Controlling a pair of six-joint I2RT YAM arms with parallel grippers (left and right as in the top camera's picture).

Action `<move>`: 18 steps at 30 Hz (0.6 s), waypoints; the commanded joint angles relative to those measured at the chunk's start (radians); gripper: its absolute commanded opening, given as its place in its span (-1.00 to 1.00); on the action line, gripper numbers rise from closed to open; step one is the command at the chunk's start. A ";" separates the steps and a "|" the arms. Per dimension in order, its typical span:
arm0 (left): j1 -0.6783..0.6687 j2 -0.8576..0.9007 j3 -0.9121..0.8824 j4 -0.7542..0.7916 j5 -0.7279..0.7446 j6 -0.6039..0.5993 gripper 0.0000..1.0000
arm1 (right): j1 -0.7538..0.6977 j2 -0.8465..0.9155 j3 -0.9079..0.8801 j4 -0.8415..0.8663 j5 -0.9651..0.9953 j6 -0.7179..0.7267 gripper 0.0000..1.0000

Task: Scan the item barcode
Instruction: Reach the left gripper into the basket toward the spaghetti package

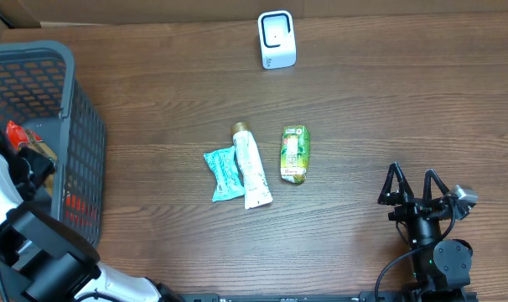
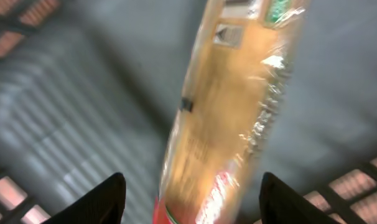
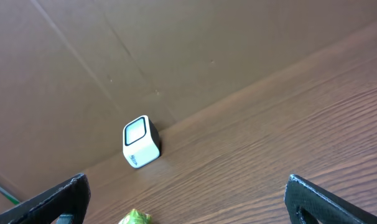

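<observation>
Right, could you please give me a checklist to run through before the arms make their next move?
1. Left gripper open over the basket: ok.
2. Golden packet clear of the jaws: ok, gaps both sides.
3. Right gripper open and empty: ok.
4. Green pouch lying apart from the others: ok.
5. White tube separate from the teal packet: not ok, they touch.
6. Pouch barcode facing up: cannot tell.
</observation>
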 commanded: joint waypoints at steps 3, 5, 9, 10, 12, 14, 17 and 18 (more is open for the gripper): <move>0.018 0.000 -0.154 0.126 0.000 -0.014 0.23 | -0.004 -0.010 -0.010 0.005 0.005 -0.001 1.00; 0.018 0.000 -0.193 0.164 -0.007 -0.009 0.23 | -0.004 -0.010 -0.010 0.005 0.005 -0.001 1.00; 0.018 0.001 -0.265 0.226 -0.023 -0.009 0.24 | -0.004 -0.010 -0.010 0.005 0.005 -0.001 1.00; 0.018 0.001 -0.276 0.236 -0.023 -0.009 0.25 | -0.004 -0.010 -0.010 0.005 0.005 -0.001 1.00; 0.018 0.001 -0.295 0.250 -0.025 -0.009 0.25 | -0.004 -0.010 -0.010 0.005 0.005 -0.001 1.00; 0.018 0.001 -0.302 0.254 -0.026 -0.008 0.25 | -0.004 -0.010 -0.010 0.005 0.005 -0.001 1.00; 0.018 0.001 -0.302 0.258 -0.026 -0.008 0.25 | -0.004 -0.010 -0.010 0.005 0.005 -0.001 1.00; 0.018 0.001 -0.302 0.260 -0.026 -0.008 0.25 | -0.004 -0.010 -0.010 0.005 0.005 -0.001 1.00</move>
